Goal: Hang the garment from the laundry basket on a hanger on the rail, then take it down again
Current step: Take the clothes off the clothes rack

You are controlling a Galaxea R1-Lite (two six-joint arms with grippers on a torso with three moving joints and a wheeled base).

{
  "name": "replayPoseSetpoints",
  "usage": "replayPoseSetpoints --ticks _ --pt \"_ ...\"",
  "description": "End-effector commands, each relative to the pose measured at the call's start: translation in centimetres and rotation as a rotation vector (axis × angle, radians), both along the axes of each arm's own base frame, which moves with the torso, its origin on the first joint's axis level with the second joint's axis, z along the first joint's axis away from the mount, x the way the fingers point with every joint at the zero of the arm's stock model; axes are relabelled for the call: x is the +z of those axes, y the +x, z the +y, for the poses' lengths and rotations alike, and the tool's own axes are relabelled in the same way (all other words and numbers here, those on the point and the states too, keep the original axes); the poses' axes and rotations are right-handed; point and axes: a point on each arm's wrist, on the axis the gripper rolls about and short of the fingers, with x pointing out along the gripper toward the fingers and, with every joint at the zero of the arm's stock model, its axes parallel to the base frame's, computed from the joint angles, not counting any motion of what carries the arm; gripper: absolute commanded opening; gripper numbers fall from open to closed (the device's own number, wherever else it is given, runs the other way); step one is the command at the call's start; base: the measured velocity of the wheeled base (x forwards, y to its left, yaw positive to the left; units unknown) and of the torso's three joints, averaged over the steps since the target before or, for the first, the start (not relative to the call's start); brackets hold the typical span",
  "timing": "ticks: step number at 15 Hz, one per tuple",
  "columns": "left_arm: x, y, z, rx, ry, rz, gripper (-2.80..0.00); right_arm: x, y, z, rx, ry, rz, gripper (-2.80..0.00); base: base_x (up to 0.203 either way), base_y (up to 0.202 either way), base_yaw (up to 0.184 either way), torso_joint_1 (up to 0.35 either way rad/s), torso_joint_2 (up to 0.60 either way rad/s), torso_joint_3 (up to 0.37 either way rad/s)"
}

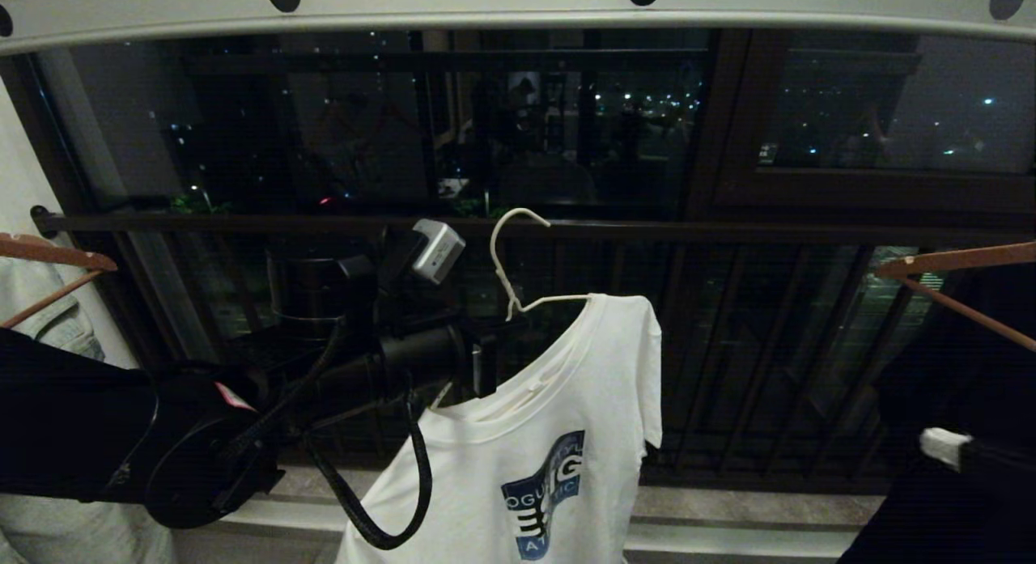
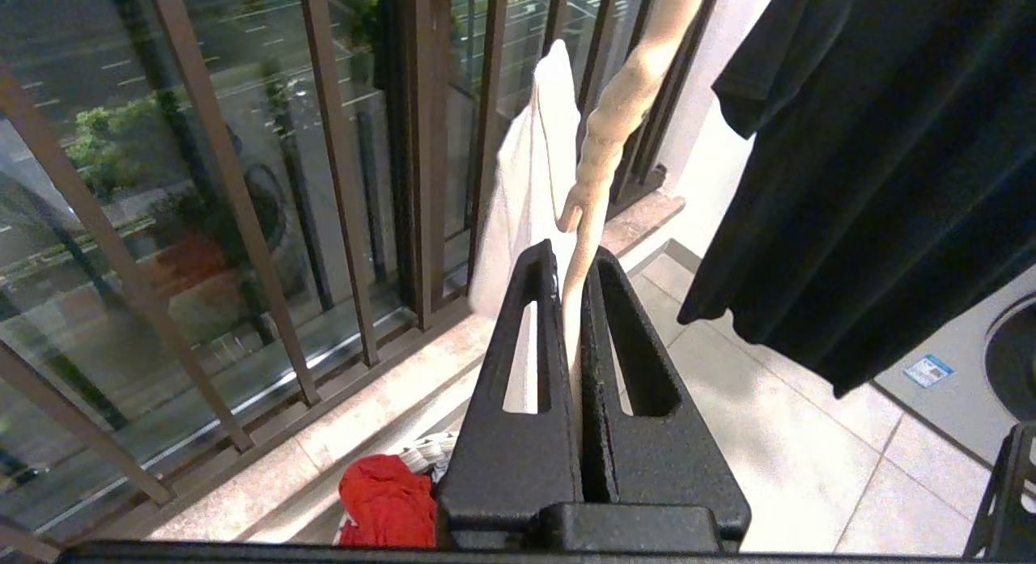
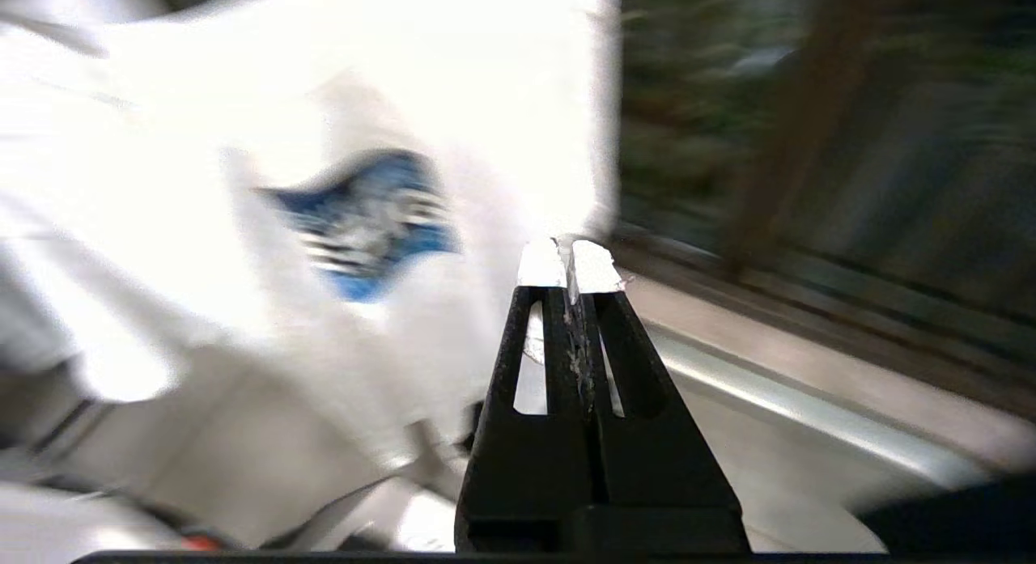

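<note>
Left gripper (image 2: 571, 260): jaws clamped on thin cream-white wire hanger (image 1: 511, 265) below its twisted neck, held under long pale grey perforated metal rail (image 1: 518, 6), hook unattached. White short-sleeved T-shirt with blue logo (image 1: 534, 459): draped on that hanger. Right gripper (image 3: 566, 260): closed, empty, near the shirt's front.

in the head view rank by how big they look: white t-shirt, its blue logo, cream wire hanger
1. White T-shirt, largest by far.
2. Blue logo.
3. Wire hanger, thinnest, though partly hidden inside the shirt, so its full size is unsure.
</note>
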Motion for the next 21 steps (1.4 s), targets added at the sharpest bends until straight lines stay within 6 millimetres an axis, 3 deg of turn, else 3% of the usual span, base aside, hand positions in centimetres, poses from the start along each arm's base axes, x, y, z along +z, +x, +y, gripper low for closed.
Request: replayPoseSetpoints --ticks 1,4,6,8,14,15,18,21 --pt "0.0 0.1 0.0 0.0 -0.001 -0.005 -2.8 0.6 6.4 2.7 0.116 -0.018 0.124 -2.8 0.0 0.0 0.0 0.0 0.0 0.0" --pt "1.0 -0.2 -0.1 0.053 -0.017 -0.033 -2.8 1.4 11.0 5.2 0.22 -0.07 0.113 -2.8 0.0 0.0 0.0 0.0 0.0 0.0" --pt "1.9 -0.1 -0.2 0.113 -0.03 -0.058 -2.8 1.5 12.9 6.5 0.248 -0.062 0.069 -2.8 0.0 0.0 0.0 0.0 0.0 0.0" --pt "1.9 0.2 -0.3 0.14 -0.032 -0.061 -2.8 2.1 13.9 7.0 0.221 0.044 0.041 -2.8 0.0 0.0 0.0 0.0 0.0 0.0" --pt "2.1 0.6 -0.3 0.154 -0.075 -0.028 -2.8 0.2 15.1 9.9 0.196 0.101 0.122 -2.8 0.0 0.0 0.0 0.0 0.0 0.0" --pt "1.9 0.7 -0.4 0.154 -0.07 -0.022 -2.8 -0.4 15.7 10.6 0.152 0.092 0.117 0.0 0.0 0.0 0.0 0.0 0.0 0.0" --pt "1.5 1.0 -0.7 0.152 -0.064 -0.015 -2.8 -1.3 17.1 12.4 0.048 0.088 0.048 0.0 0.0 0.0 0.0 0.0 0.0 0.0" --pt "1.5 0.6 -1.4 0.167 -0.063 -0.017 -2.8 -1.5 17.1 13.7 0.008 0.088 0.02 0.0 0.0 0.0 0.0 0.0 0.0 0.0"
